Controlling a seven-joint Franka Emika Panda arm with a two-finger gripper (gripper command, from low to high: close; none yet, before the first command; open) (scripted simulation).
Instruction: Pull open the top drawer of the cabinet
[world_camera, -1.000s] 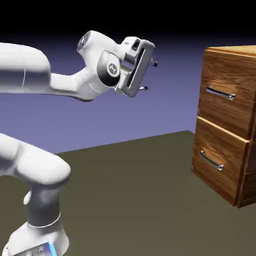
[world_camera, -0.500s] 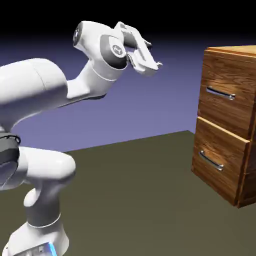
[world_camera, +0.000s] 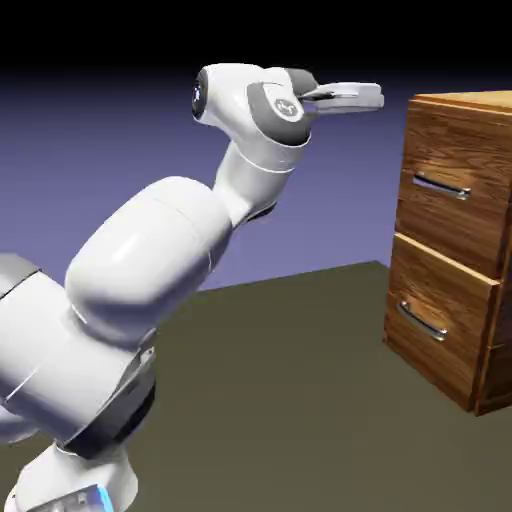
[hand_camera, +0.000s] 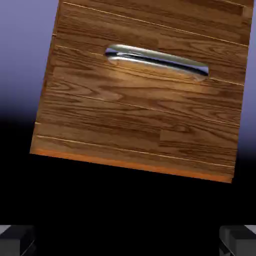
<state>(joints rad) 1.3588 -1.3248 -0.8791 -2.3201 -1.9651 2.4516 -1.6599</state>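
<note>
top drawer (world_camera: 430, 145): at the exterior view's right, upper of two; looks closed, brown wood-grain front with long dark streaks.
drawer handle (world_camera: 441, 186): slim silver bar, glossy, gently bowed; stands proud of the front, presumably to leave room for a fingertip behind.
drawer seen from hand: upside down in the hand view, handle near the picture's top, slightly tilted; reddish-orange lit strip along the cabinet's edge.
cabinet (world_camera: 490, 103): tall, boxy, varnished wood, paler top; front turned toward the robot, so a straight pull looks workable.
lower drawer (world_camera: 430, 270): matching grain, own silver bar; not the target.
hand (hand_camera: 128, 241): spread wide, nothing between the grey tips; well apart from the handle, likely kept open for the approach.
hand aim: roughly level, toward the cabinet, above handle height; needs lowering and reaching forward.
hand roll: tips set nearly along the bar; probably needs a turn to pinch across it, else risks bumping the front.
white arm (world_camera: 150, 255): smooth rounded shells, bent, with reach to spare by the look of it.
tabletop (world_camera: 290, 390): dull olive-brown, matte against the glossy wood.
</note>
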